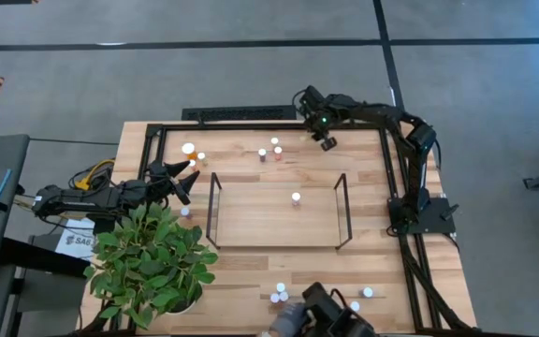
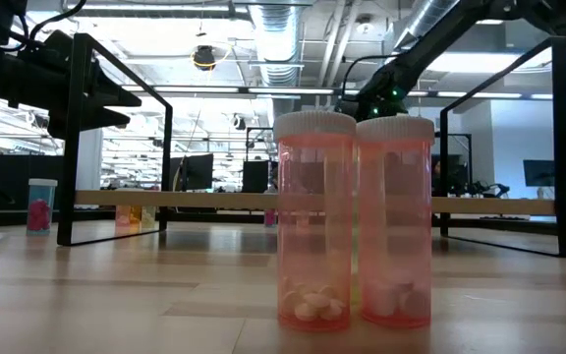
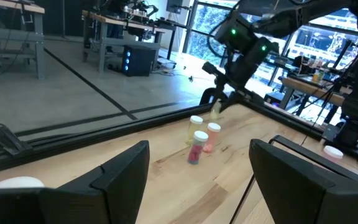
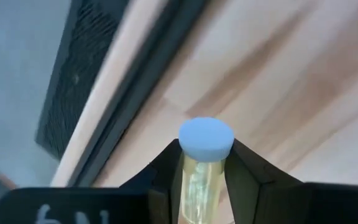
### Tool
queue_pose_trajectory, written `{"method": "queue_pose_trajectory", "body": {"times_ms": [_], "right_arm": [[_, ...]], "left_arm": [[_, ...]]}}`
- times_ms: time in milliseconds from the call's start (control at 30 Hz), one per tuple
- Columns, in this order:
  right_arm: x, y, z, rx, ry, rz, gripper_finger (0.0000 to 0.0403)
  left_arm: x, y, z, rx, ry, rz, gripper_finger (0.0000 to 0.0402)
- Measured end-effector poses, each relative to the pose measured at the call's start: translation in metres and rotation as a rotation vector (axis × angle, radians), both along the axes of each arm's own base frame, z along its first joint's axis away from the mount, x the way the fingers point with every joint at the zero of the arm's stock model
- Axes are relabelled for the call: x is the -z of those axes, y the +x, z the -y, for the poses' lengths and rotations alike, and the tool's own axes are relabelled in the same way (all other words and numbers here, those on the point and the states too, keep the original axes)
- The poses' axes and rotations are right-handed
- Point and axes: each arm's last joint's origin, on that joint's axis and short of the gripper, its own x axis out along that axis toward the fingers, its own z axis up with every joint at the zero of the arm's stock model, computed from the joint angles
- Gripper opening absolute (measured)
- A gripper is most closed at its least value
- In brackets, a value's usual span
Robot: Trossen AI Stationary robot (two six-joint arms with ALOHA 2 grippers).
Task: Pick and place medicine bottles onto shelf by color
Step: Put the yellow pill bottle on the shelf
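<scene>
My right gripper point(image 1: 327, 142) point(image 4: 204, 163) stands by the table's far edge, shut on a small medicine bottle point(image 4: 199, 183) with a pale yellow see-through body and a white cap. Three more bottles point(image 1: 271, 149) stand on their bases just left of it. The shelf point(image 1: 251, 225), a light-wood board between two black wire ends, lies mid-table with one white-capped bottle point(image 1: 296, 197) standing on it. At the table's left, my left gripper point(image 1: 187, 178) point(image 3: 197, 180) points level and is open, with nothing between its fingers. Two orange bottles point(image 2: 352, 221) fill the low view. My right gripper pinches the bottle's body just under the cap point(image 4: 197, 167) between its two fingers, one on each side. The fingers come steeply from above. The cap point(image 4: 206, 138) sticks out past the fingertips. In the left wrist view the bottle point(image 3: 216, 112) hangs clear of the table.
A leafy potted plant point(image 1: 148, 262) stands at the near left corner. More bottles stand at the far left point(image 1: 193, 151) and along the near edge point(image 1: 279, 294) point(image 1: 361, 299). A black frame point(image 1: 391, 159) runs around the table. A pink-filled bottle point(image 2: 39, 206) shows at the left of the low view.
</scene>
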Motion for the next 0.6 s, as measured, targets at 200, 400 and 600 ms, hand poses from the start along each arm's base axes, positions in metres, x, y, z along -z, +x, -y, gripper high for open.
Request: {"method": "queue_pose_trajectory", "body": {"times_ms": [200, 400, 600], "right_arm": [[-0.025, 0.008, 0.007, -0.366, -0.163, -0.070, 0.0109], [-0.055, 0.016, 0.013, -0.727, -0.341, -0.162, 0.0109], [-0.082, 0.032, 0.006, -0.911, -0.482, -0.184, 0.0109]], "left_arm": [[0.000, 0.000, 0.000, 0.000, 0.000, 0.001, 0.0265], [0.000, 0.000, 0.000, 0.000, 0.000, 0.000, 0.0265], [0.000, 0.000, 0.000, 0.000, 0.000, 0.000, 0.0265]]}}
